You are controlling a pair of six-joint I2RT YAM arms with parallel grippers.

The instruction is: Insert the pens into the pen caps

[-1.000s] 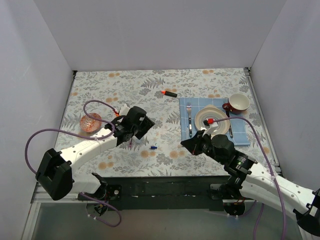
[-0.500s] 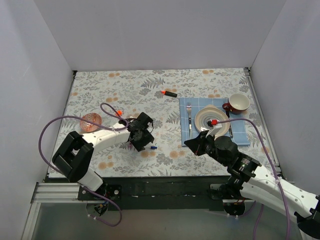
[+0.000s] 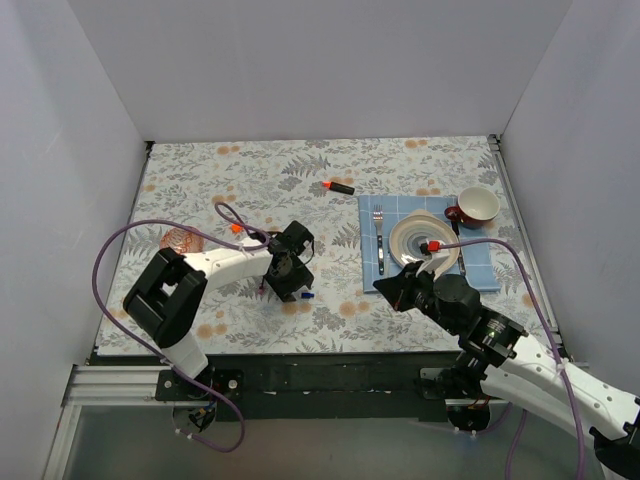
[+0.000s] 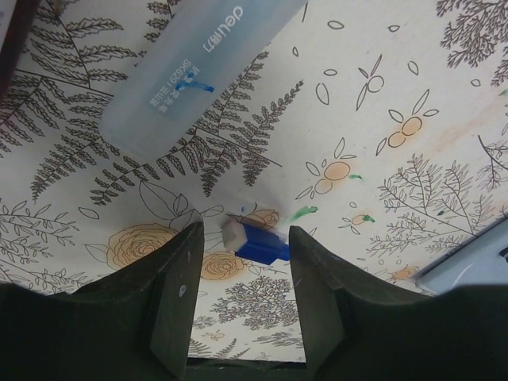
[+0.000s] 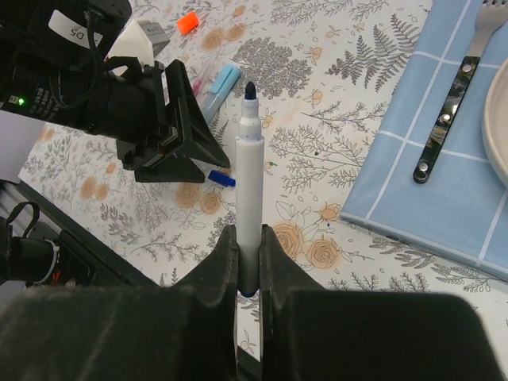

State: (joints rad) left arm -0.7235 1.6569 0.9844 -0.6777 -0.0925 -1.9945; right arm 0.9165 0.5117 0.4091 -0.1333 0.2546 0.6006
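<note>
- Left claw (image 4: 246, 235): fingers apart and low over the worktop (image 4: 413, 71). They straddle the dark blue cap (image 4: 260, 243), which lies on its side, off-centre toward the 3 o'clock finger.
- Right claw (image 5: 248, 252): clamped on the white pen (image 5: 248, 171). In its wrist view the dark tip points to 12 o'clock and stands well clear of the fingers.
- Step judged in hand: pick up the cap.
- Recommended: centre the claw first, then grip across the blue body and leave the ends free. Which end is open cannot be told.
- Hazard: the light-blue marker (image 4: 198, 63) lies near, at 11 o'clock of the cap. Avoid nudging it.
- Writing: the marker barrel reads "deli", seen inverted; the smaller print is not reliably legible.
- A sticker (image 5: 67, 26) on the left arm appears to read "D5".
</note>
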